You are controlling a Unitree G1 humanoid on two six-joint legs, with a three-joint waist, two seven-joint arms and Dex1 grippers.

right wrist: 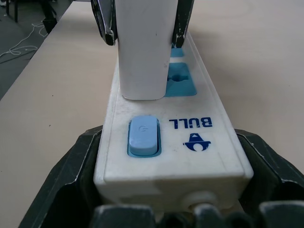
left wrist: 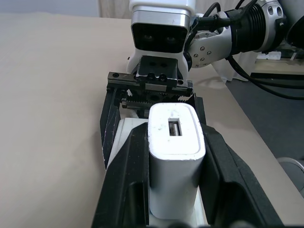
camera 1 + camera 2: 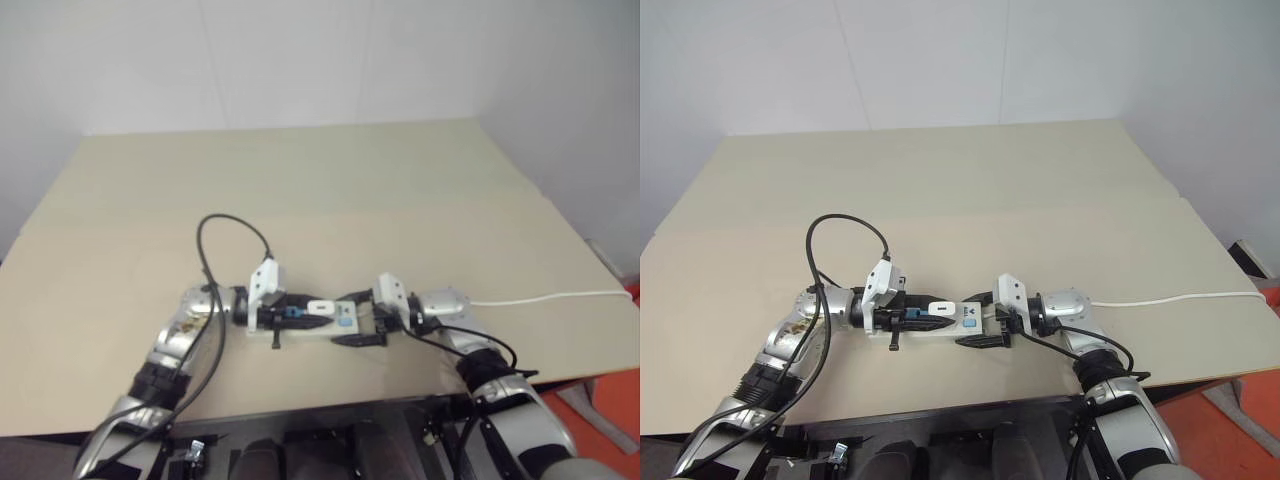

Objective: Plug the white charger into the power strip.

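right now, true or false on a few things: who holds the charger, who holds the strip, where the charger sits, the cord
1. The left gripper is shut on the white charger. True.
2. The right gripper grips the power strip at its switch end. True.
3. The charger lies flat on the table, away from the strip. False: it stands on the strip's top, next to the blue switch.
4. The strip's cord runs off toward the robot's left. False: it trails to the right table edge.
5. The strip has red socket faces. False: they are blue.
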